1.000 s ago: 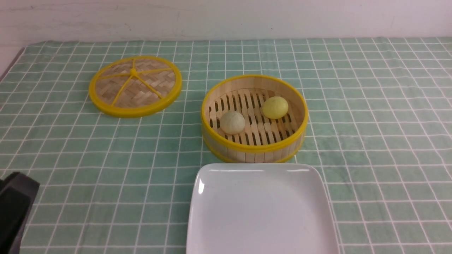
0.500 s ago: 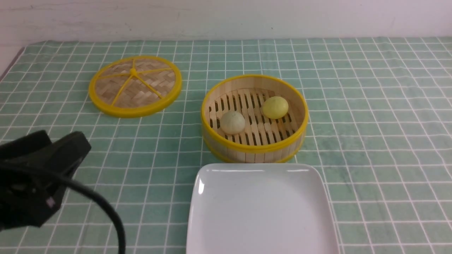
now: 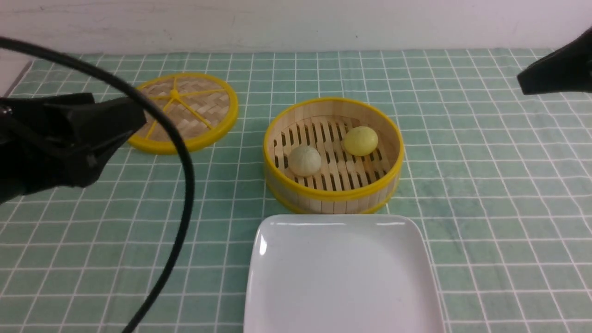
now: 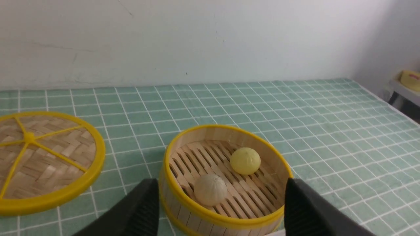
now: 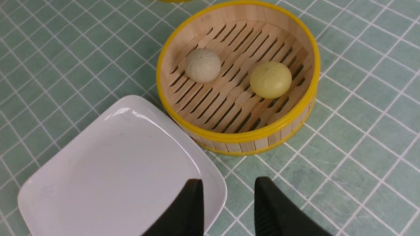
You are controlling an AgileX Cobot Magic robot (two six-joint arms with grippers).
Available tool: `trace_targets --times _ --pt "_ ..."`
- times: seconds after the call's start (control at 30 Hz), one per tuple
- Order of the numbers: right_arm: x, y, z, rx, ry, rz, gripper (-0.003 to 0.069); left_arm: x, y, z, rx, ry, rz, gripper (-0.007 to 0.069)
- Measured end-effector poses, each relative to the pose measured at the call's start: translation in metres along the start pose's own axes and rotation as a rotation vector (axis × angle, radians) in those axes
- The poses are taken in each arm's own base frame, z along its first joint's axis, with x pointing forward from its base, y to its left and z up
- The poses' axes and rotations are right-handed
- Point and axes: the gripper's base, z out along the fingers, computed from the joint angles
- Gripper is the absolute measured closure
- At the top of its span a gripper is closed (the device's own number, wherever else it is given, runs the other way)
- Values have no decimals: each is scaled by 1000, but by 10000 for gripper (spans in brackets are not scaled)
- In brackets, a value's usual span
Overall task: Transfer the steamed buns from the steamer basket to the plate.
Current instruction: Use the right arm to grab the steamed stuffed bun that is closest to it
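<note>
Lighting is bright, even and diffuse. Shadows are faint and soft-edged. Glare streaks mark the far rim of the glossy white square plate.

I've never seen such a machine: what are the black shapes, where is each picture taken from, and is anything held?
It is a robot with two arms, each ending in a two-fingered gripper. One picture looks forward from between the arms; the other two come from wrist cameras, showing the left gripper and right gripper up close. On the checked cloth sit a bamboo basket holding a beige bun and a yellow bun, its lid, and a white plate. Both grippers are open and empty.
</note>
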Motion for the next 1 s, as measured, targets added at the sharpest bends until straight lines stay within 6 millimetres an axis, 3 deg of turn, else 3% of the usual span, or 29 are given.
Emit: trace_targets --times 0.2,0.23,0.27,0.37,0.4,0.43,0.53,0.57,0.7,0.77,0.83,1.0 --pt "-37 5 33 -21 89 -129 419 5 11 19 0 72 28 113" --pt "-46 3 49 2 140 -138 419 6 14 22 -2 82 52 113" --pt "-48 3 49 8 140 -143 419 6 14 23 -4 83 55 113" --pt "-55 -6 81 41 228 -137 419 6 16 24 -15 82 68 113" --pt "-56 -7 82 43 228 -139 419 6 16 24 -15 82 68 113" --pt "-54 -13 102 36 268 -135 419 6 16 24 -16 81 69 113" --pt "-51 -21 135 12 317 -135 419 6 16 24 -16 81 70 113" --pt "-50 -22 137 10 320 -135 419 6 16 24 -17 80 70 113" --pt "-42 -19 185 -41 386 -154 419 6 16 24 -17 80 70 113" --pt "-40 -16 194 -51 400 -166 419 6 16 24 -17 80 70 113" --pt "-33 -10 219 -58 448 -219 419 6 16 24 -17 80 70 113" --pt "-25 -9 244 7 495 -326 386 6 16 24 -17 81 70 113"
